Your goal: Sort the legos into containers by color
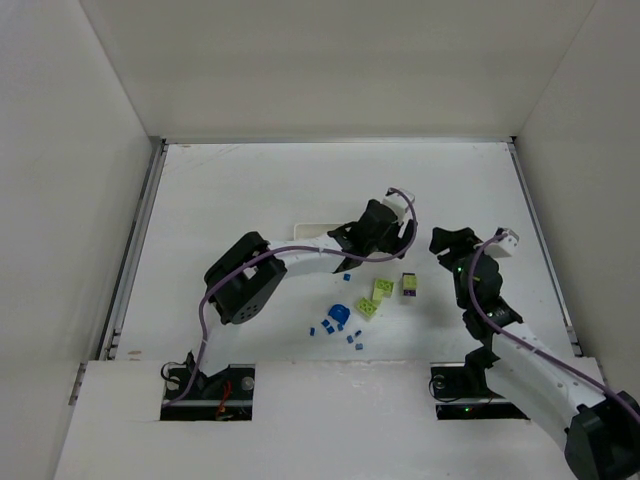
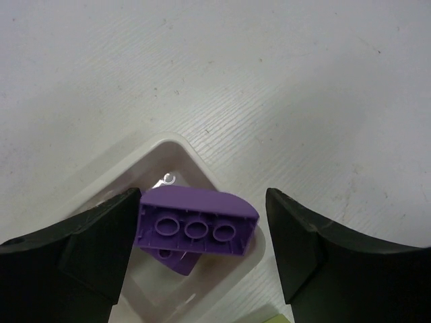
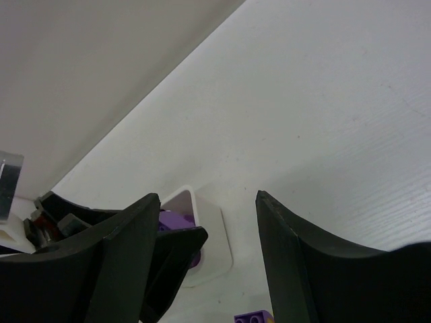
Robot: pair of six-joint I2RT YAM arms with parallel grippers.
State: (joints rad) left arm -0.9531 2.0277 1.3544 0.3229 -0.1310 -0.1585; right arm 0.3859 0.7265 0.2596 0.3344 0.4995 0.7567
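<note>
The left arm (image 1: 300, 262) is raised from its base at the near edge of the worktop (image 1: 250, 190), bent at a high elbow and stretched rightward to the worktop's middle. There the left gripper (image 1: 383, 240) is pointed more sideways than down, with its jaws held apart. The right arm (image 1: 520, 355) is extended from the near right corner toward the middle, and the right gripper (image 1: 448, 245) is carried just to the right of the left one, apart from it, with its fingers (image 3: 128, 256) spread wide.
</note>
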